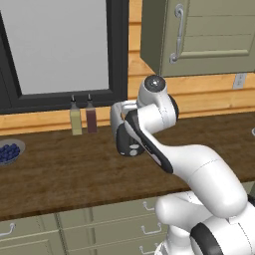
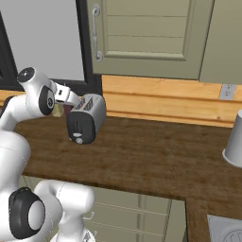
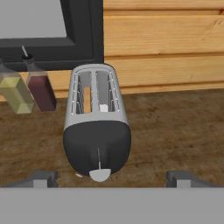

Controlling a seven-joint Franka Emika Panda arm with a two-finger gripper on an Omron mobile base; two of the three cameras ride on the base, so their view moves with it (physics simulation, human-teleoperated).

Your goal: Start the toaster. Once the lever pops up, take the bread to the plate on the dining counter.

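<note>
Standing on wooden worktop (image 3: 175,131): toaster (image 3: 97,127)

A glossy white arm (image 1: 199,169) of rounded segments, with black joint bands and grey end caps.

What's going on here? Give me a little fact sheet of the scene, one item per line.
place: wooden worktop below a window
toaster: silver sides, black front, standing upright on the worktop
bread: tan slice sunk in the toaster's left slot as the hand view shows it
lever: pale tab low on the black front
gripper: open, fingertips spread either side of the toaster's front, holding nothing
bottles: two slim ones beside the toaster
bowl of blueberries: far left of the worktop
</note>
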